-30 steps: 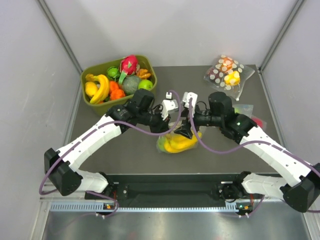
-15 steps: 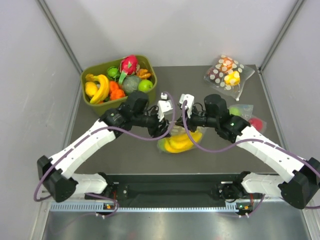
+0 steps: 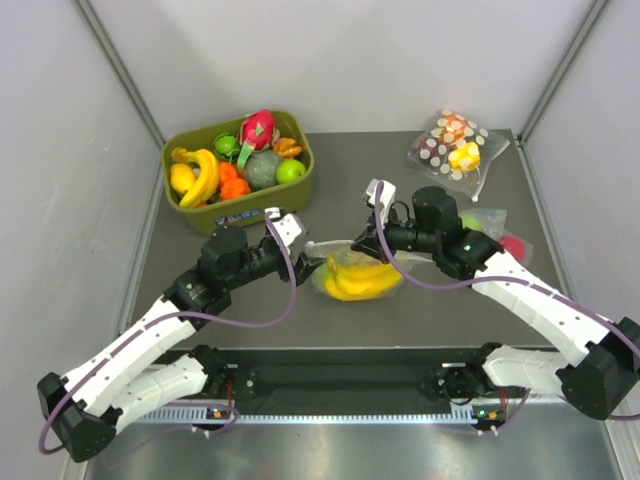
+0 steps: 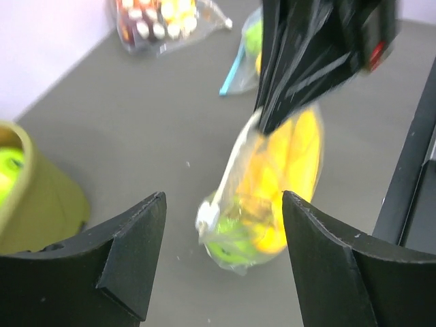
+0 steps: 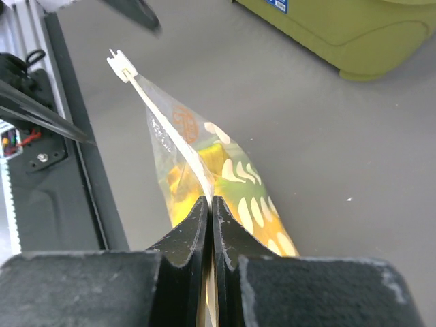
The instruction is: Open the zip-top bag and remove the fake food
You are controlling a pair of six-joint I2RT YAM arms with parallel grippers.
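Zip-top bag (image 3: 357,276); left gripper (image 4: 221,204) now apart

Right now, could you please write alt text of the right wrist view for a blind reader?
The right gripper is shut on the zip strip of the zip-top bag. Yellow and green fake food shows through the printed plastic; a white slider sits at the strip's far end, with an olive bin at top right.
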